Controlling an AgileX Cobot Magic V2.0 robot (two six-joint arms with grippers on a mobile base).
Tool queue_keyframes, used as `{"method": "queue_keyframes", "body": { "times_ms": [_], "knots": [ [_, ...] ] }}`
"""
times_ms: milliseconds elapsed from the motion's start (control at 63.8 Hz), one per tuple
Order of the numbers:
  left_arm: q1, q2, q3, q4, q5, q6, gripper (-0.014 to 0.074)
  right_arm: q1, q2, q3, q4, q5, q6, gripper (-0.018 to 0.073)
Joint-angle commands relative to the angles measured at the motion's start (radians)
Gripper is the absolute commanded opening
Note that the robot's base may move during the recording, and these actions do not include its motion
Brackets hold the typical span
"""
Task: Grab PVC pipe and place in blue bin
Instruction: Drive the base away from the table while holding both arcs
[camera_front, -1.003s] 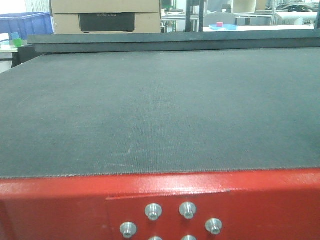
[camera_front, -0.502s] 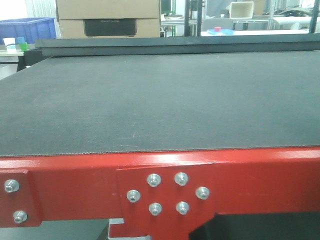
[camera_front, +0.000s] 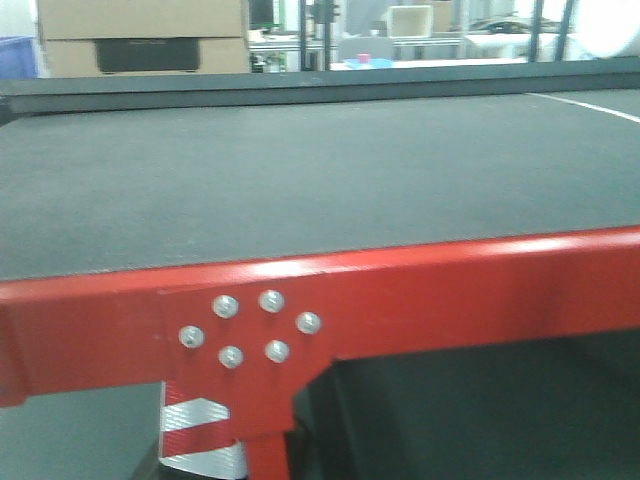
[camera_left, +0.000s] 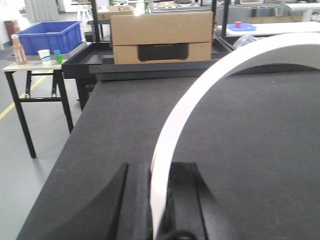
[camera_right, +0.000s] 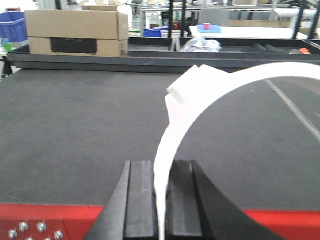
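L gripper (camera_left: 159, 172), R gripper (camera_right: 159, 170) each tight on white PVC pipe (camera_left: 260, 52); carton label (camera_left: 162, 51) blurred

Mat (camera_front: 300, 170) covers the table, with the rail (camera_front: 450, 290) along its near edge and the bolt plate (camera_front: 250, 330) left of centre on the rail. From my left wrist: box (camera_left: 161, 30) behind the mat's far edge. Bin (camera_left: 50, 37) left of the box, probably on a grey surface beyond the side table (camera_left: 30, 67), behind the bottle (camera_left: 19, 50).

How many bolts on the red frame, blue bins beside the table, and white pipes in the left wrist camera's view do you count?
bolts: 6
blue bin: 1
white pipe: 1
Total: 8
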Motion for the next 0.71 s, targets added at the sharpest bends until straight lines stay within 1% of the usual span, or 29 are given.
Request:
{"method": "queue_keyframes", "body": {
  "times_ms": [0, 690],
  "knots": [
    [0.0, -0.004, -0.002, -0.001, -0.024, -0.008, -0.0111, 0.001, -0.002, 0.001, -0.001, -0.022, -0.008, -0.0168],
    [0.0, -0.004, -0.002, -0.001, -0.024, -0.008, -0.0111, 0.001, -0.002, 0.001, -0.001, -0.022, -0.008, -0.0168]
  ]
}}
